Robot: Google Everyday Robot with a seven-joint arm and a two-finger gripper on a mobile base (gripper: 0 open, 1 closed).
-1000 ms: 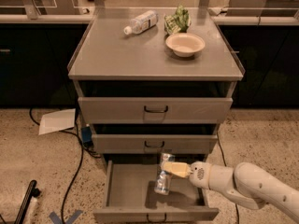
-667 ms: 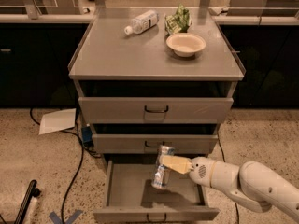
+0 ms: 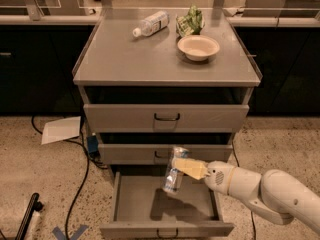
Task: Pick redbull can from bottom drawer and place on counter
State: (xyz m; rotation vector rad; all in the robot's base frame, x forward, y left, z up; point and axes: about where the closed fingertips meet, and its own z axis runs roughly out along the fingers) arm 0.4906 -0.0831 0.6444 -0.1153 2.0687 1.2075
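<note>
While the redbull can point(image 3: 171, 182) hung tilted over the pulled-out bottom drawer point(image 3: 145, 210), casting a shadow on the drawer floor, your claw point(image 3: 177, 165) was clenched around its middle. The arm reached in from the right, and its yellowish fingers point(image 3: 191, 168) were pressed on the can. Above the two other drawers, the bench point(image 3: 150, 64) carried a clear bottle point(image 3: 151, 23) lying on its side, a crumpled green bag point(image 3: 190, 21) near it, and a pale bowl point(image 3: 198, 47) just in front of the bag.

redbull can point(image 3: 172, 180) lifted higher in jaws, now above bottom drawer point(image 3: 136, 205)
</note>
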